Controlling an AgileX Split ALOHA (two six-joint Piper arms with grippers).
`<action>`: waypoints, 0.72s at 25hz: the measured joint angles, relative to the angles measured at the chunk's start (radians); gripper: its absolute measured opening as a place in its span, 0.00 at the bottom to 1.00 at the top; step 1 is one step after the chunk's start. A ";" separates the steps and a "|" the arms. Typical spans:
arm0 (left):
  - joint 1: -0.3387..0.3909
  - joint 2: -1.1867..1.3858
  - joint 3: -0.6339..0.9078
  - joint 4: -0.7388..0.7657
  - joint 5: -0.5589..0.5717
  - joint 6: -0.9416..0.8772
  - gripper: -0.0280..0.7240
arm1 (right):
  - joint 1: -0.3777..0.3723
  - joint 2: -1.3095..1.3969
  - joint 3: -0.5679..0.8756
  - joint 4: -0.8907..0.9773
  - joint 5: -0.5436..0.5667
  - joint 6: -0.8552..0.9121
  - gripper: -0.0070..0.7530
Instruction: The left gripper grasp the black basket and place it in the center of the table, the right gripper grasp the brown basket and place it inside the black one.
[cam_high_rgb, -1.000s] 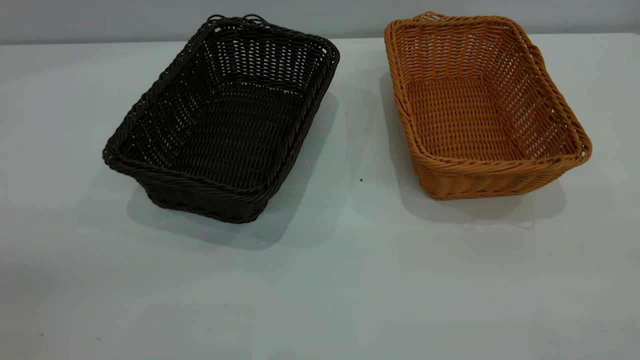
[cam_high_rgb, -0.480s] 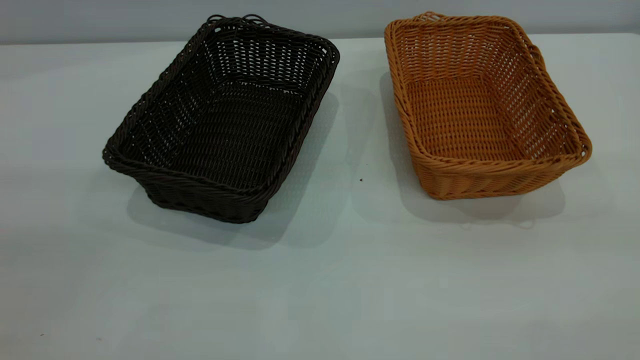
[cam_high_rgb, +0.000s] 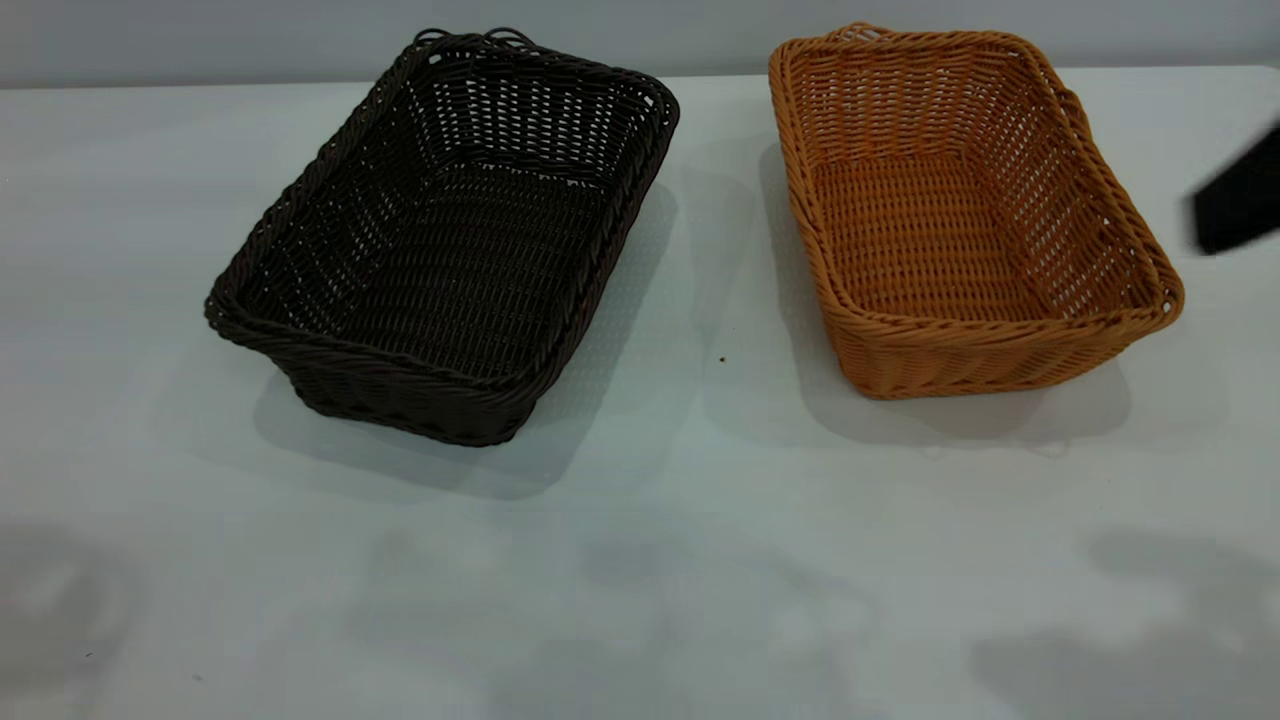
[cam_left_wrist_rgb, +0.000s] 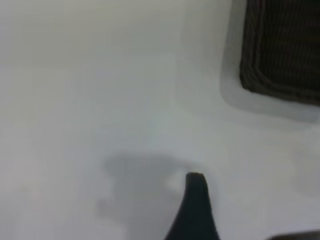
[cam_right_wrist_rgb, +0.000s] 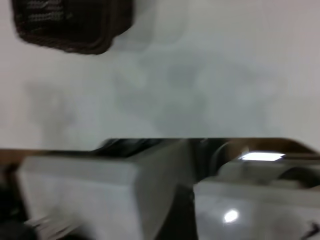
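The black basket (cam_high_rgb: 440, 240) stands on the table (cam_high_rgb: 640, 560) at the back left, empty. The brown basket (cam_high_rgb: 960, 210) stands at the back right, empty, about a hand's width from it. My left gripper (cam_left_wrist_rgb: 232, 206) hangs open and empty over bare table, with one dark fingertip (cam_left_wrist_rgb: 195, 200) in view and a corner of the black basket (cam_left_wrist_rgb: 280, 50) farther off. It is out of the exterior view. A blurred black part of my right arm (cam_high_rgb: 1240, 195) shows at the right edge, beside the brown basket and apart from it. The black basket (cam_right_wrist_rgb: 70, 25) also shows in the right wrist view.
Soft shadows lie on the table's front part (cam_high_rgb: 1100, 640). The right wrist view shows the table's edge and blurred grey boxes (cam_right_wrist_rgb: 100, 195) beyond it. A small dark speck (cam_high_rgb: 722, 359) lies between the baskets.
A blurred black part of my right arm has come into the exterior view at the right edge. New shadows have spread over the table's front. Both baskets have stayed put.
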 joint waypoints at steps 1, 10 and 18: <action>0.000 0.045 -0.012 0.000 -0.022 0.000 0.79 | 0.015 0.043 -0.005 0.048 -0.018 -0.029 0.82; 0.000 0.326 -0.133 -0.106 -0.145 0.015 0.79 | 0.198 0.513 -0.191 0.447 -0.137 -0.100 0.79; 0.000 0.430 -0.203 -0.256 -0.153 0.136 0.79 | 0.226 0.784 -0.242 0.859 -0.225 -0.053 0.79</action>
